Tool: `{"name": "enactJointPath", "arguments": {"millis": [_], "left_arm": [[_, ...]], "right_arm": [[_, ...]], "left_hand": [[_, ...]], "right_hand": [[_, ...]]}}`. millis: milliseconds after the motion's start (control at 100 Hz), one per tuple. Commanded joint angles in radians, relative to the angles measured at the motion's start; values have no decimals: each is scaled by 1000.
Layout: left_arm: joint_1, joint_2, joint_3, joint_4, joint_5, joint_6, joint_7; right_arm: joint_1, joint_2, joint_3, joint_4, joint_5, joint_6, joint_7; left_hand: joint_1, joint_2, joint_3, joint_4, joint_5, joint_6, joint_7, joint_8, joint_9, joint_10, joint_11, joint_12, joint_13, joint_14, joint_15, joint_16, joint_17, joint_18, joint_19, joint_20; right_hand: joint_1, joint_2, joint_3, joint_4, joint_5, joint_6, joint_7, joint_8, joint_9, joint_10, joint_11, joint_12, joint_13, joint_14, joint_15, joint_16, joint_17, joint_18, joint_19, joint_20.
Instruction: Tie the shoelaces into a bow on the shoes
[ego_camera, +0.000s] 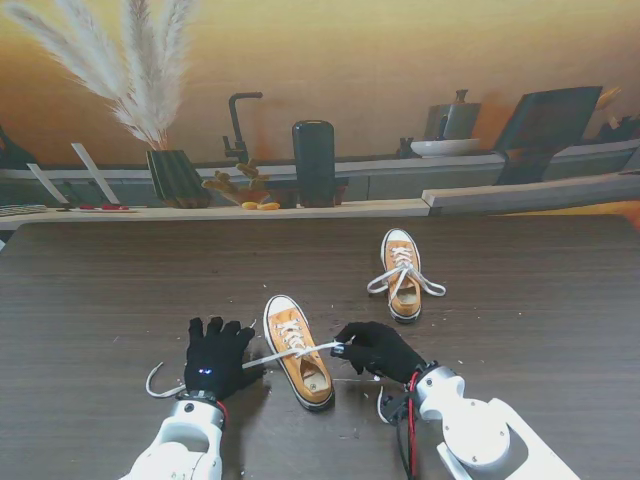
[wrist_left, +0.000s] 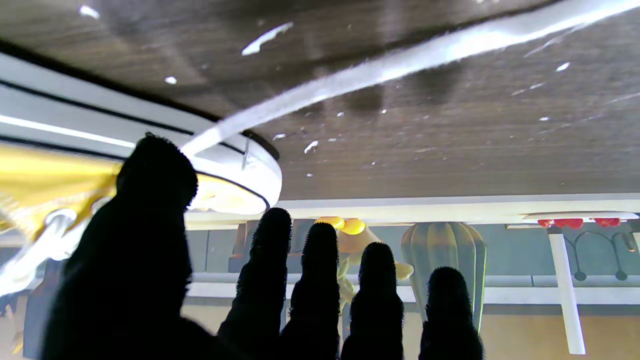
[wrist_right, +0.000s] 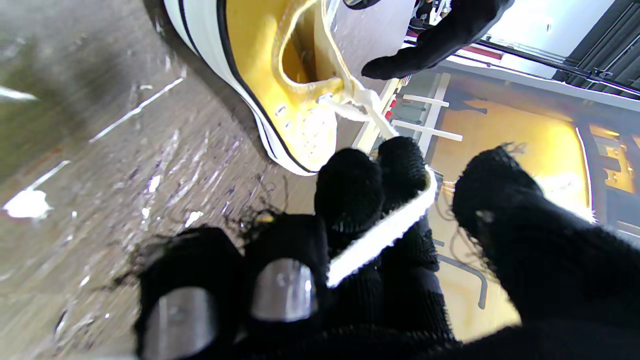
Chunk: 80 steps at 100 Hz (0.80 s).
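Black gloved left hand (wrist_left: 260, 300), fingers (wrist_left: 320, 280) spread, holding nothing; white lace (wrist_left: 400, 62) stretched across dark wood table (wrist_left: 450, 150) beside yellow shoe (wrist_left: 235, 175).

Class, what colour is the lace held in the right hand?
White lace, clearest in the right wrist view, across the right hand.

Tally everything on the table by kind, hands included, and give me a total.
Yellow canvas sneakers with white laces: 2, the nearer one being laced and the farther one.
Black-gloved robot hands: 2, left hand and right hand.
Total: 4
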Motion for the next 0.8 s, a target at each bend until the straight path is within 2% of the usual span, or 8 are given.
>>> {"name": "enactJointPath", "arguments": {"millis": [0,60,110,340,600,680,740,790], "left_arm": [[-16,-3,14,7,-13,17,-39],[-31,-3,28,25,-18,25,-40],[-38,-3,36,31,-22,31,-48],[-61,0,65,59,-32,45,-72],[-109,-9,101,128,-77,26,-27],[-123,-14,114,150,-95,19,-9],[-130,-17,120,164,-110,11,5],[-132,-21,123,175,-124,0,22]], "right_arm": [[-4,6,3,-4,0,5,15],[-4,7,3,-5,2,6,17],[-3,7,2,-4,3,7,20],[-1,8,0,-2,6,8,26],[-3,10,-1,-1,7,6,33],[-3,11,-2,-1,8,5,35],[-3,11,-3,-1,6,5,34],[-3,11,-3,-1,6,5,36]], "left_hand": [[2,-21,32,-18,33,13,11,20,22,1,12,8,9,7,11,-6,4,-7,10,22],[6,-19,49,-15,43,11,17,24,33,1,17,10,16,9,18,-4,9,-5,16,24],[-27,-33,146,-35,57,6,29,37,48,0,23,17,23,9,26,-2,12,-3,31,23],[-10,-16,178,-33,76,-10,59,49,67,-4,36,22,35,9,42,3,17,-5,54,31],[7,18,215,-53,84,-21,96,52,88,-9,54,31,53,6,71,10,-31,-13,218,9],[39,32,215,-68,90,-40,120,62,100,-13,62,34,60,7,82,12,-45,-16,289,-47],[77,49,199,-81,94,-55,136,72,108,-16,71,38,66,3,92,16,-49,-19,320,-52],[146,92,123,-57,109,-67,170,57,125,-17,83,44,75,3,106,19,-53,-24,357,-73]], "right_hand": [[10,-10,-22,12,-8,-15,22,-16,16,7,10,19,32,-51,55,9,36,-25,205,12],[11,-9,-23,12,-8,-14,23,-16,17,8,10,19,32,-51,56,9,36,-25,205,12],[11,-9,-24,12,-8,-16,23,-17,17,7,10,19,32,-50,56,10,36,-25,205,12],[18,-5,-27,9,-9,-18,26,-18,17,6,9,20,32,-50,56,10,36,-25,205,12],[29,-3,-29,7,-8,-22,33,-20,20,9,9,21,32,-50,56,9,36,-25,204,13],[33,-2,-30,6,-6,-23,36,-21,23,9,10,22,32,-50,56,9,36,-25,204,13],[38,-2,-31,5,-4,-27,40,-22,27,8,11,22,32,-49,57,10,36,-25,204,13],[41,-1,-33,3,-3,-26,43,-24,29,9,10,22,32,-47,57,10,36,-25,204,13]]}}
